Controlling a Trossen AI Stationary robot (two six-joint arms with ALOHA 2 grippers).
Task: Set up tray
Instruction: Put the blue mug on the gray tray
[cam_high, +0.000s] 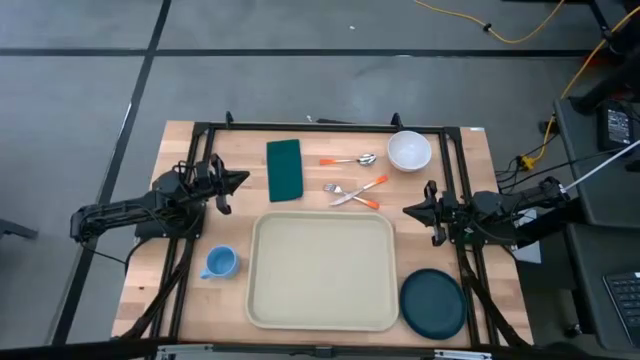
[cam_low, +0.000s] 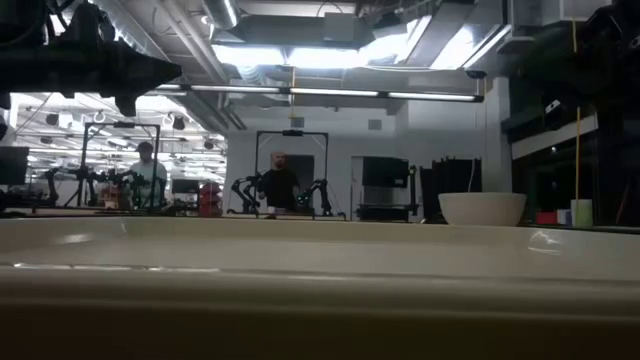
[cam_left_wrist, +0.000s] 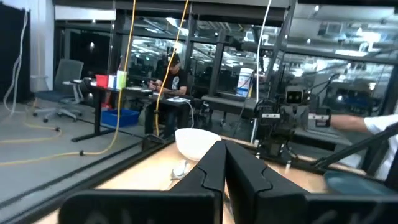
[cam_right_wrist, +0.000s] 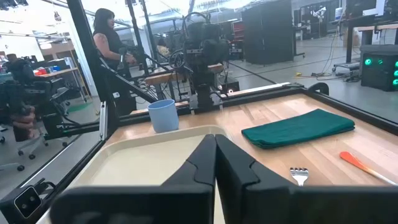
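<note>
The cream tray lies flat on the wooden table, near its front edge, with nothing in it. My left gripper hovers shut at the table's left, level, pointing toward the right. My right gripper hovers shut at the table's right, pointing toward the left, just off the tray's far right corner. In the wrist views the left fingers and the right fingers meet with nothing between them. Neither gripper touches anything.
Behind the tray lie a folded green napkin, a spoon and a fork and knife with orange handles. A white bowl stands at the back right, a blue cup left of the tray, a dark teal plate at its right.
</note>
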